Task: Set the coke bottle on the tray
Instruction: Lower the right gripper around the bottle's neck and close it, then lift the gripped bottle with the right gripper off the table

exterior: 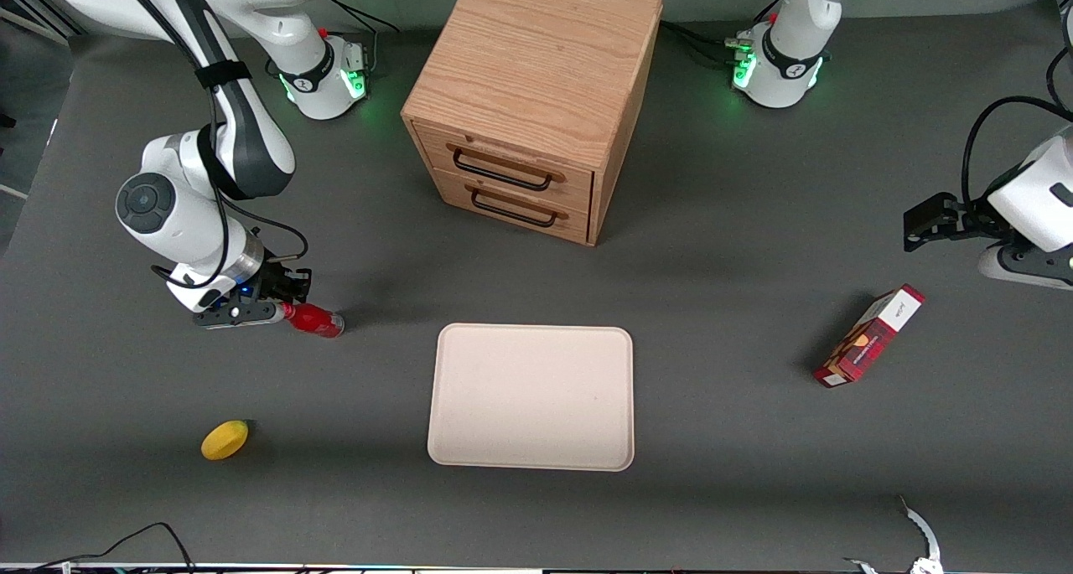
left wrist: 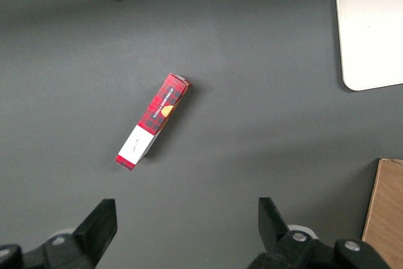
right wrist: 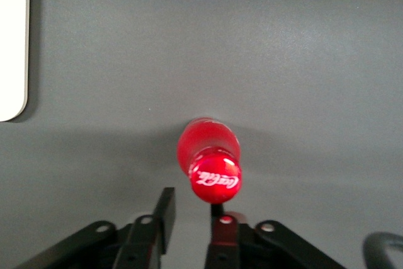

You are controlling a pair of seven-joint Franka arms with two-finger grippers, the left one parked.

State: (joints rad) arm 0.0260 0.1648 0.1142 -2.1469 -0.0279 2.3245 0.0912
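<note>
At middle left of the front frame, the black two-finger gripper [exterior: 281, 307] is hovering with its fingers parted by a narrow gap, just at the red cap of the small red coke bottle [exterior: 316, 319]. Bottle is sitting on the grey table [exterior: 721, 306], apart from the cream rectangular tray [exterior: 531, 396] at lower centre.

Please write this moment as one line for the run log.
claw: at coke bottle cap, fingers apart | bottle: on table, not on tray | tray: bare | step: grasp pending
</note>
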